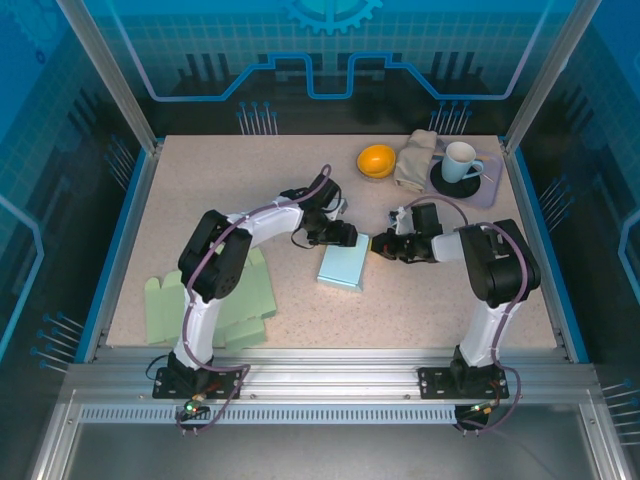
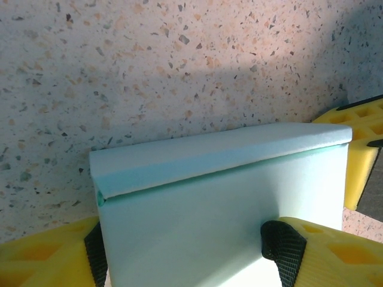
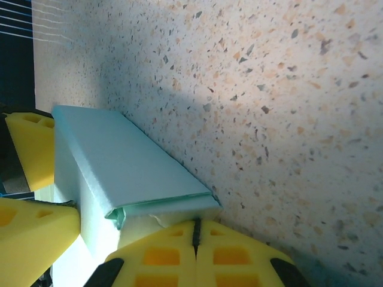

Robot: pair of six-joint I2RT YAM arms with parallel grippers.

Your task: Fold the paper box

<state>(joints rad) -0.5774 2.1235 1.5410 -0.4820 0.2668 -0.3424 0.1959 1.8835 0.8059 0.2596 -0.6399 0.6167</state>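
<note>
The paper box (image 1: pixel 343 266), pale blue-green and folded into a closed oblong, lies mid-table. My left gripper (image 1: pixel 340 236) is at its far end, open and spread wide. In the left wrist view the left gripper (image 2: pixel 190 257) has one pad (image 2: pixel 96 254) at the side edge of the box (image 2: pixel 197 227), while the other pad (image 2: pixel 284 251) rests on the box's broad face. My right gripper (image 1: pixel 383 247) is shut, with nothing between its fingers. Its closed tips (image 3: pixel 195 230) are at the right long side of the box (image 3: pixel 125 161), by the far corner.
Flat green paper blanks (image 1: pixel 205 300) lie near the front left corner. At the back right are an orange bowl (image 1: pixel 376 160), a folded cloth (image 1: pixel 416 158) and a mug (image 1: pixel 460 160) on a dark saucer. A raised blue rim (image 1: pixel 122 235) borders the table.
</note>
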